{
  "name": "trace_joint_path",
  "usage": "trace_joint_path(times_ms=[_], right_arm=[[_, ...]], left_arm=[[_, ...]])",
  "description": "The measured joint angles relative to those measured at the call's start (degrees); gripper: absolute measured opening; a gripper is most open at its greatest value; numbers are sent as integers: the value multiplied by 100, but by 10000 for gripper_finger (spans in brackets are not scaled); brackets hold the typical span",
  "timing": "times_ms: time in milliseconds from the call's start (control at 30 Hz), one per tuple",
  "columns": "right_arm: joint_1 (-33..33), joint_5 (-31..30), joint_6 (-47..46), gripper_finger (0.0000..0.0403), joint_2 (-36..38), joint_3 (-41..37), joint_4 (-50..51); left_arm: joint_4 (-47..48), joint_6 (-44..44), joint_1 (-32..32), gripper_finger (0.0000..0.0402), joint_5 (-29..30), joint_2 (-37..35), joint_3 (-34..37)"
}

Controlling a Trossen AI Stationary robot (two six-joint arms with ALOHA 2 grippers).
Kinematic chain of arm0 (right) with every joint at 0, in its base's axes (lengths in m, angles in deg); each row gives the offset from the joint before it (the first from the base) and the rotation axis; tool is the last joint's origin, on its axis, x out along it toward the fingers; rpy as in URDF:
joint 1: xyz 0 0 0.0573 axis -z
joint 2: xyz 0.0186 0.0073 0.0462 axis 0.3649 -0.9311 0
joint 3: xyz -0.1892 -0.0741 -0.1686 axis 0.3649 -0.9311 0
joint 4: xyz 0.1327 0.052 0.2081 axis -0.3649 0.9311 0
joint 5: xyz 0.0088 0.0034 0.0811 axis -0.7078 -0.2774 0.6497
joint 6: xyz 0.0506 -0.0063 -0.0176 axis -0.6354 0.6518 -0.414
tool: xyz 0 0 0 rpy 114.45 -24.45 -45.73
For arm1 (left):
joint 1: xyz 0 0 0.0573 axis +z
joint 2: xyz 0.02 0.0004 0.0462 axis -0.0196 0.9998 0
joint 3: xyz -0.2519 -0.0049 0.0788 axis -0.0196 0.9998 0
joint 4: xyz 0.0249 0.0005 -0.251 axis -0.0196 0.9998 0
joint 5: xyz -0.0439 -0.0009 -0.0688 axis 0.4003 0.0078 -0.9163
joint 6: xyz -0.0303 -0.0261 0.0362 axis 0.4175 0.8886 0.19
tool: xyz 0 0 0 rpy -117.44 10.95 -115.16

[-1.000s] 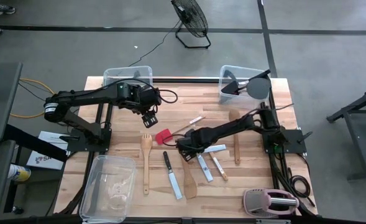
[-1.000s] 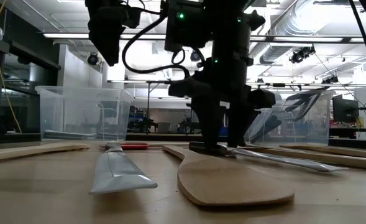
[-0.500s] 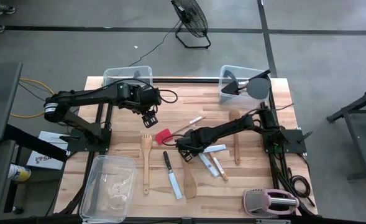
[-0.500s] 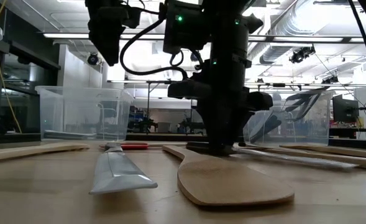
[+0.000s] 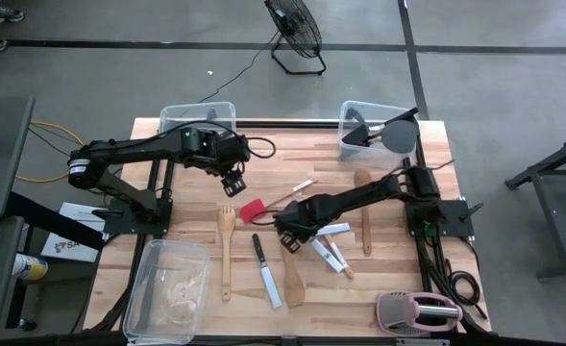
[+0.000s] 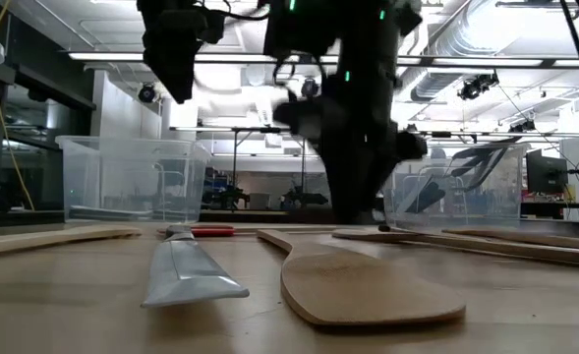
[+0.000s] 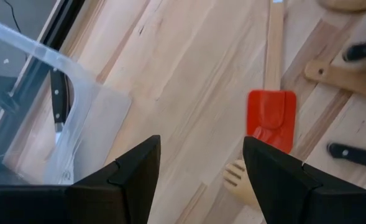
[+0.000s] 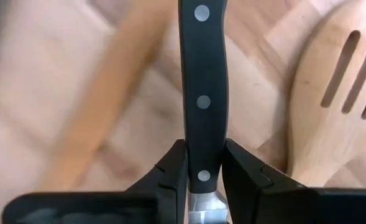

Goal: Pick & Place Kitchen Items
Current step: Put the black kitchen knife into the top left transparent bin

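Observation:
My right gripper (image 5: 290, 234) stands mid-table, pointing down, shut on a black-handled knife (image 8: 202, 81) whose white blade (image 5: 323, 252) slants toward the right. My left gripper (image 5: 232, 183) hangs open above the table at the far left, behind and left of the small red spatula (image 7: 271, 118), touching nothing. Flat on the boards lie a forked wooden turner (image 5: 226, 245), another knife (image 5: 263, 271), a wooden spatula (image 5: 292, 281) and a wooden spoon (image 5: 364, 210). My right gripper pinches the knife's black handle between its two fingers, at the end next to the blade (image 8: 202, 177). The fingers come from above and lie across the handle. Whether the blade is clear of the table, I cannot tell.
Clear bins stand at the far left (image 5: 198, 117), the far right (image 5: 359, 135) with dark spatulas in it, and the near left (image 5: 172, 288). A pink-and-grey toaster (image 5: 419, 312) sits near right. A slotted wooden head (image 8: 338, 93) lies beside the held knife.
My right gripper has shut on the knife's handle, rolled a little and risen slightly. The knife has turned about, its blade swinging toward the table's right edge.

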Motion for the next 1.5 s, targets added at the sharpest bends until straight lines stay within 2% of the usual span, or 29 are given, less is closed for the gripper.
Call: trace_joint_path(times_ms=[467,767,900,1033,1300,1500], right_arm=[[185,-47,654,66,1168,16,749],[739,57,2011,66,1993,18,1313],[1018,-95,2558,66,2335,18,1291],[1351,13,3199,66,2631,18,1297],[1971,542,4542,66,2745,21,1403],[2278,726,5174,66,2745,21,1437]], left_arm=[[-1053,-162,2,223,-269,0,0],[-2230,-890,4,223,-446,0,0],[-2728,-1056,4,223,-531,0,0],[-3231,-1254,4,223,-581,0,0],[-4366,-1847,1,223,-1432,120,-10],[-4457,-2110,2,223,-1469,460,-6]])
